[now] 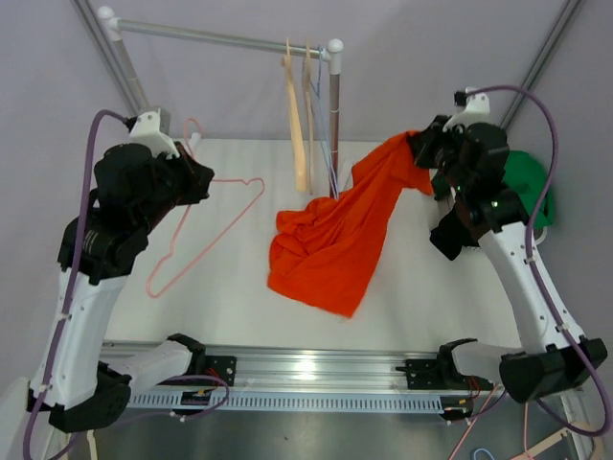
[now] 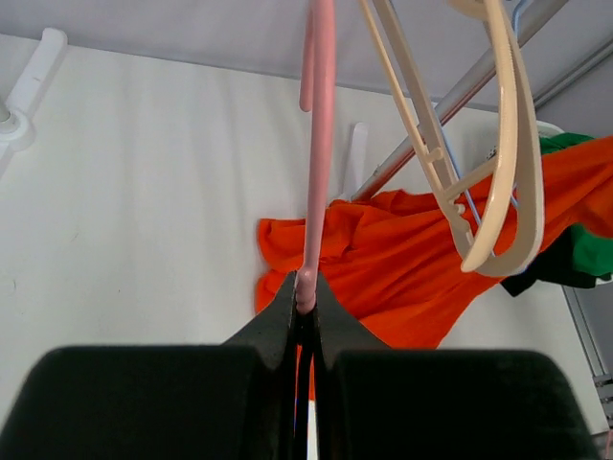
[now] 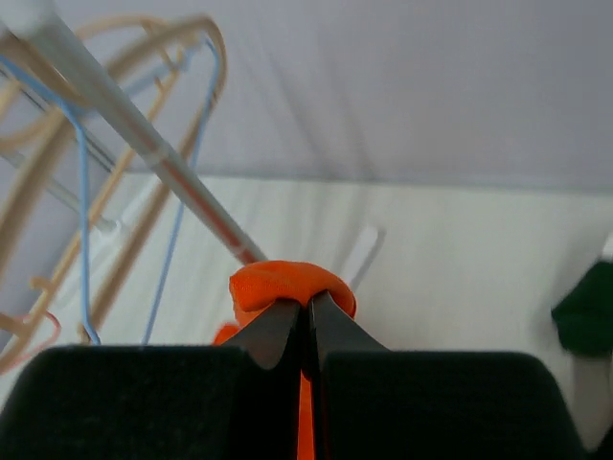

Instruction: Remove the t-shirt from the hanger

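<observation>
The orange t-shirt lies crumpled on the white table, free of the hanger. One end of it rises to my right gripper, which is shut on a fold of the orange cloth at the right gripper's tips. My left gripper is shut on the thin pink hanger, held bare above the table's left side. In the left wrist view the pink hanger runs up from the left gripper's closed tips, with the t-shirt beyond it.
A metal clothes rail stands at the back with beige hangers and a blue wire hanger on it. A green cloth lies at the right behind my right arm. The rail's pole passes close to my right gripper.
</observation>
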Tool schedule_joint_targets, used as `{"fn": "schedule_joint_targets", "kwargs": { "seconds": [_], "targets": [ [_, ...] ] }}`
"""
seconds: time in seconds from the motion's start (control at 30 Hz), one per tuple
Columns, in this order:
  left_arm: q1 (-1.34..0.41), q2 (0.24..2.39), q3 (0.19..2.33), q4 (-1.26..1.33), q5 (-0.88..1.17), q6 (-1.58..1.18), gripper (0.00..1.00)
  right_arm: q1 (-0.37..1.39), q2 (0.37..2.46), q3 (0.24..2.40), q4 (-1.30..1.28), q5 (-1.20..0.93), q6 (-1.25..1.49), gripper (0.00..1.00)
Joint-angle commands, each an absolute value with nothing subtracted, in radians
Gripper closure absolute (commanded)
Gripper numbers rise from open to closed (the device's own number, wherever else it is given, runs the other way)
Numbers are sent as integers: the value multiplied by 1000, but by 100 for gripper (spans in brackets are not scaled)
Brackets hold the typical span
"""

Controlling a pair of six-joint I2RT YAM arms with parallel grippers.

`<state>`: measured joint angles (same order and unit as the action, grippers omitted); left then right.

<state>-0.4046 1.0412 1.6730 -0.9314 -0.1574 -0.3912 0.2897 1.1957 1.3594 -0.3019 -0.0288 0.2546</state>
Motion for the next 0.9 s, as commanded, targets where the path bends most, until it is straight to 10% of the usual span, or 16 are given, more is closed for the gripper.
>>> {"fn": "schedule_joint_targets", "kwargs": {
  "seconds": [0.0, 0.37, 0.87],
  "targets": [
    [-350, 1101, 1735, -821, -68, -396, 99, 242, 1277, 1572, -87, -155, 174, 100],
    [-121, 1437, 1893, -706, -37, -486, 99, -36, 2008, 2725, -146, -210, 248, 100],
    [-121, 1566, 2054, -574, -16, -459, 99, -531, 1851, 2406, 16, -348, 686, 100]
  ]
}}
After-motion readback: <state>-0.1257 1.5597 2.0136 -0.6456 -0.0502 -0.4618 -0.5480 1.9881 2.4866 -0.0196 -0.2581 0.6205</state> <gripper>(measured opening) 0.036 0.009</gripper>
